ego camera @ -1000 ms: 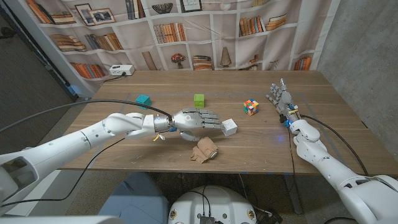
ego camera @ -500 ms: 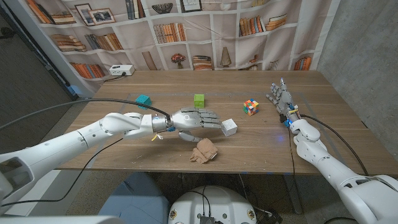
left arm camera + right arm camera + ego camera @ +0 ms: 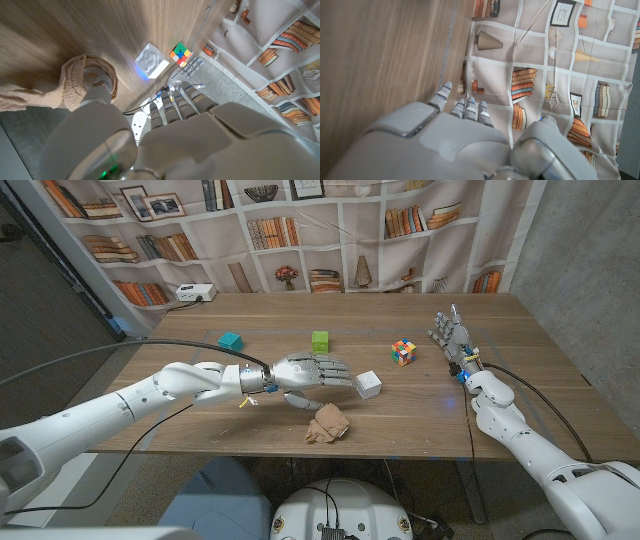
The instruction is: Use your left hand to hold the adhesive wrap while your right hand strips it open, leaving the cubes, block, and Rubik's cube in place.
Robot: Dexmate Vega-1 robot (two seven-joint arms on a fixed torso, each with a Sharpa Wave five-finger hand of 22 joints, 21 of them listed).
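Table [image 3: 540,380], one tan wrap [image 3: 327,426], three cubes, one Rubik's cube [image 3: 403,352], left thumb in the wrap, right hand empty, fingers extended.

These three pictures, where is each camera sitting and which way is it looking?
Head view: on the robot's head, looking down at the table; both arms show, left hand above the adhesive wrap.
Left wrist view: along the left hand's palm side toward the wrap, white block and Rubik's cube.
Right wrist view: along the right hand's palm side toward the bookshelf backdrop.
Head and left wrist views share wrap, block and cube.
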